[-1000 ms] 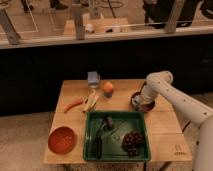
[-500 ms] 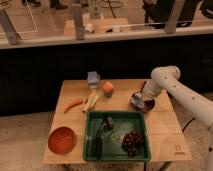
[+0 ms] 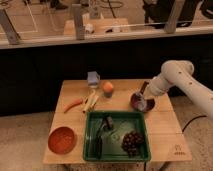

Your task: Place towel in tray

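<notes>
A small blue-grey folded thing [image 3: 93, 78], which may be the towel, lies at the table's back edge, left of an orange [image 3: 108, 88]. The green tray [image 3: 117, 152] sits at the front middle of the table and holds dark grapes [image 3: 132, 141] and a dark utensil [image 3: 102, 132]. My gripper [image 3: 141, 99] is to the right of the tray, well above a dark bowl [image 3: 145, 106] with something pale in it. The white arm [image 3: 175, 75] reaches in from the right.
A carrot [image 3: 73, 104] and a pale banana-like fruit [image 3: 91, 100] lie left of the tray. An orange-red bowl [image 3: 62, 139] stands at the front left corner. A dark wall and a railing run behind the wooden table [image 3: 167, 135].
The arm's elbow has swung up and to the right. The gripper has risen from the dark bowl. Nothing on the table has moved.
</notes>
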